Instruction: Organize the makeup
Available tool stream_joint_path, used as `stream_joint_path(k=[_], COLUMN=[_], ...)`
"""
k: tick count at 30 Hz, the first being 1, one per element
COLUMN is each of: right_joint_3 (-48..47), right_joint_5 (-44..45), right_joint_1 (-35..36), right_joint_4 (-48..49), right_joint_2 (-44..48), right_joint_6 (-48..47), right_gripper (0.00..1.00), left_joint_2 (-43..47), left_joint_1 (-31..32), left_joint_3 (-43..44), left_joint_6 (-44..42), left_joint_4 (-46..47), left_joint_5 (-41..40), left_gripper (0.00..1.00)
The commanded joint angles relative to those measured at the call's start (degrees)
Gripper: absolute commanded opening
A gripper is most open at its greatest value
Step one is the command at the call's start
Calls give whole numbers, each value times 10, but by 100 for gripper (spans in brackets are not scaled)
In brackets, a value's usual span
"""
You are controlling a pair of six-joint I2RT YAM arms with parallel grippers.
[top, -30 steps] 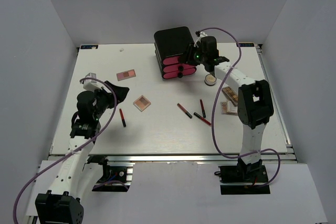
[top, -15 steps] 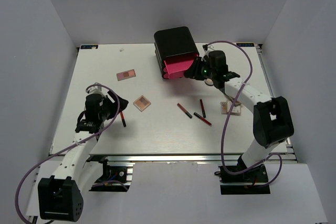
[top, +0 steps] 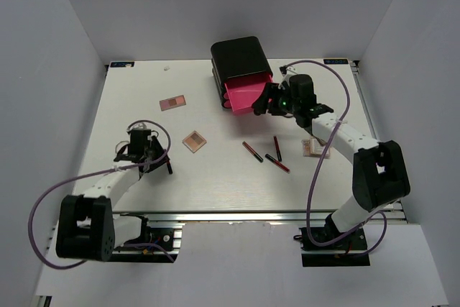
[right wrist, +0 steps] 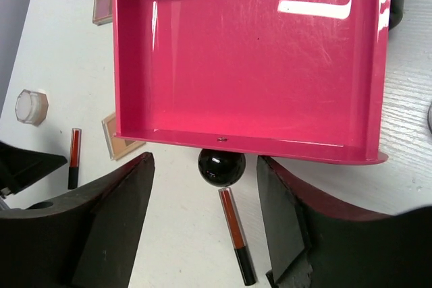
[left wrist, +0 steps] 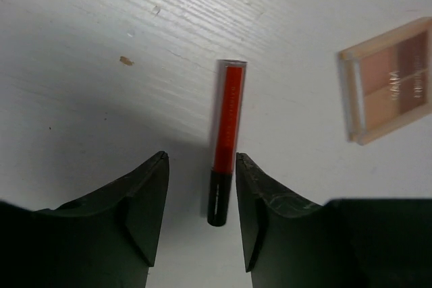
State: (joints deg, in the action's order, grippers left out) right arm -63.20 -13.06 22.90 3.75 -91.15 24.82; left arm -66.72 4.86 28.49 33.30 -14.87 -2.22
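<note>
Evidently nothing is being stored yet: the pulled-out pink drawer (right wrist: 250, 52) is lying empty, its knob (right wrist: 221, 166) bracketed by the released right gripper (right wrist: 202, 166). A red stick (left wrist: 225, 160) is being straddled by the released left gripper (left wrist: 200, 166); other makeup (top: 194, 141) is lying about the desk (top: 215, 177).

You're holding the left arm (top: 115, 177) low, left fingers (left wrist: 135, 207) spread apart, and stretching the right arm (top: 343, 134) far forward, right fingers (right wrist: 115, 220) parted too.

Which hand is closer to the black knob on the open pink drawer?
Right. The right hand sits at the knob, a finger on either side. The left hand is on the left side of the table, straddling a red stick.
</note>
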Motion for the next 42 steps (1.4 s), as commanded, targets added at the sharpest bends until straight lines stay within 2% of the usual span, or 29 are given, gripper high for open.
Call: stream_joint_path(k=[1, 11, 13, 18, 19, 21, 22, 25, 29, 32, 33, 36, 38, 42], right_joint_3=[3, 44, 51, 55, 57, 61, 67, 66, 63, 97, 105, 127, 135, 149], right_joint_5=[-4, -7, -5, -17, -18, -21, -22, -43, -57, -61, -63, -59, -60, -65], right_joint_1=[0, -1, -1, -1, -2, -5, -6, -13, -20, -22, -22, -23, -25, -26], right_joint_4=[5, 0, -3, -22, -27, -37, -61, -117, -189, -192, -192, -197, -195, -193], right_joint_2=[39, 90, 102, 133, 137, 154, 160, 177, 186, 209, 214, 225, 232, 244], right_joint_6=[-28, -81, -87, -153, -168, -222, -238, -311, -369, -392, -399, -409, -412, -414], right_gripper=[68, 70, 71, 74, 76, 80, 82, 86, 82, 66, 44, 13, 10, 12], left_joint_2=[-43, -169, -183, -213, -214, -209, -204, -171, -108, -69, -64, -60, -70, -114], left_joint_1=[27, 98, 102, 103, 103, 103, 103, 103, 114, 131, 136, 162, 175, 215], left_joint_3=[38, 104, 110, 99, 98, 97, 99, 116, 168, 218, 232, 279, 300, 369], left_joint_6=[-17, -25, -26, -37, -39, -41, -39, -27, -3, 18, 24, 37, 34, -13], left_joint_4=[-30, -78, -89, -90, -88, -79, -76, -75, -83, -62, -40, 17, 48, 113], left_joint_5=[-64, -148, -158, -160, -158, -147, -142, -111, -67, -17, -3, 47, 70, 98], left_gripper=[54, 54, 50, 32, 23, 15, 7, 0, 0, 0, 0, 0, 0, 0])
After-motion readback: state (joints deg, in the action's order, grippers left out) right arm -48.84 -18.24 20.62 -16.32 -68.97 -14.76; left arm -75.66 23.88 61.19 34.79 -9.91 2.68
